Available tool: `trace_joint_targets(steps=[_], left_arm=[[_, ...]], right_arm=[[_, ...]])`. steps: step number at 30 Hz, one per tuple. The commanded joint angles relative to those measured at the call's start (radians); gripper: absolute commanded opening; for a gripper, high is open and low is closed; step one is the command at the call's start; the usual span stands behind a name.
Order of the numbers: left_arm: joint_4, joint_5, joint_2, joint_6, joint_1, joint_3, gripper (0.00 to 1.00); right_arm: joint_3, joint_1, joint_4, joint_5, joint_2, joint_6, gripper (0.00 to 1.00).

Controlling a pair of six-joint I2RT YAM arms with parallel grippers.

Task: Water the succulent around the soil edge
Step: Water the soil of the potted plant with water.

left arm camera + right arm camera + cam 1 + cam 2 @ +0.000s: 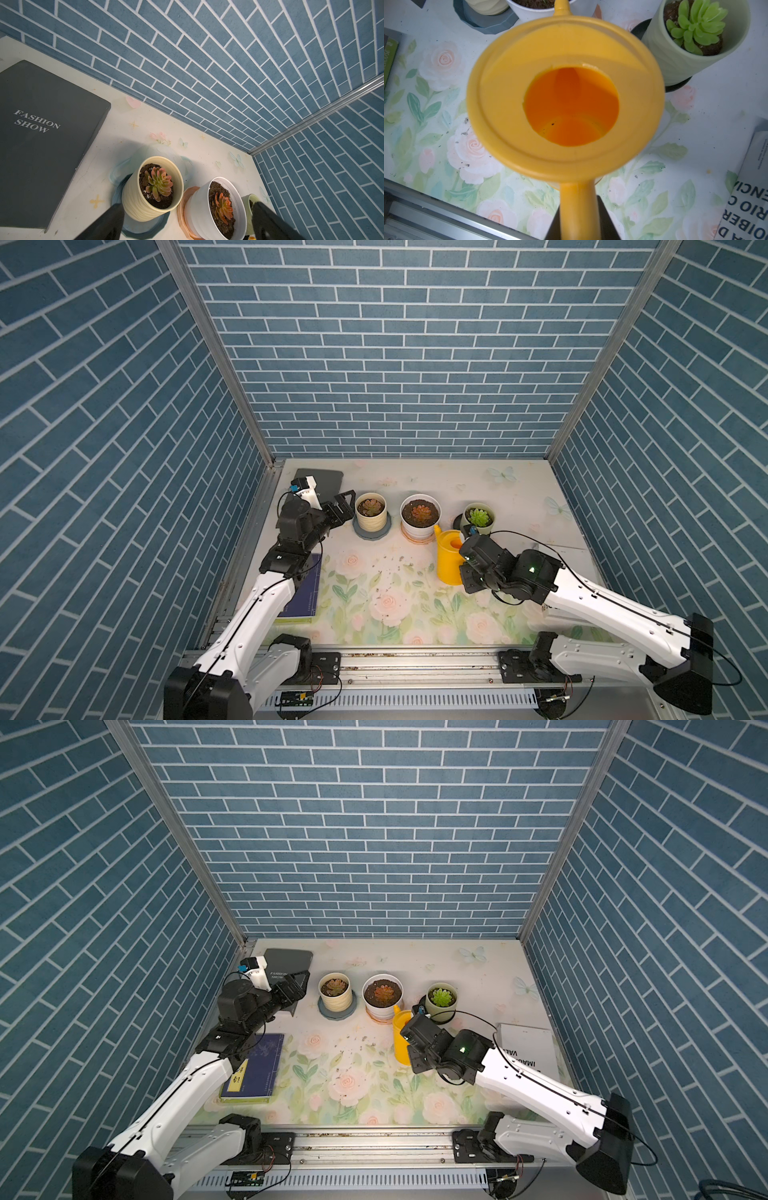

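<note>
The right fingers (607,222) pinch the handle of the yellow can (566,104), one finger on each side. The can stands up straight. Its spout points to 11 o'clock, and the tip is close to the rim of the white pot (417,531). I cannot tell if the can sits on the desk (457,485) or hangs a bit above it.

The left fingers (268,220) are spread wide and hold nothing. In both top views they are just beside the cream pot (141,203), at its 9 o'clock. I cannot tell if they touch it.

The succulent (159,182) grows in that cream pot, which stands on a saucer (145,230). The soil edge (143,176) is a thin dark ring between the plant and the pot's rim. This pot is at 9 o'clock from the white pot, and the can is well apart from it, at its 4 o'clock.

A green pot (675,60) is at 1 o'clock from the can. Dark crumbs (388,572) lie at the can's 9 o'clock. A grey book (45,135) lies at 10 o'clock from the cream pot. A blue book (257,1069) lies under the left arm.
</note>
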Motion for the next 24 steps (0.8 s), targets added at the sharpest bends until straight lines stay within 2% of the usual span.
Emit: trace_joint_targets(steps=[1, 11, 19, 24], left_arm=[[0.018, 0.006, 0.0, 0.003, -0.004, -0.017, 1.0], [0.021, 0.006, 0.002, 0.003, -0.003, -0.02, 1.0], [0.024, 0.007, 0.006, 0.001, -0.003, -0.025, 1.0], [0.026, 0.009, 0.009, 0.0, -0.004, -0.025, 1.0]], right_arm=[[-0.002, -0.028, -0.015, 0.038, -0.024, 0.017, 0.0], [0.028, -0.086, 0.036, 0.002, 0.027, -0.091, 0.0], [0.023, -0.077, 0.051, 0.002, 0.001, -0.097, 0.0], [0.029, -0.032, 0.052, 0.012, -0.003, -0.08, 0.0]])
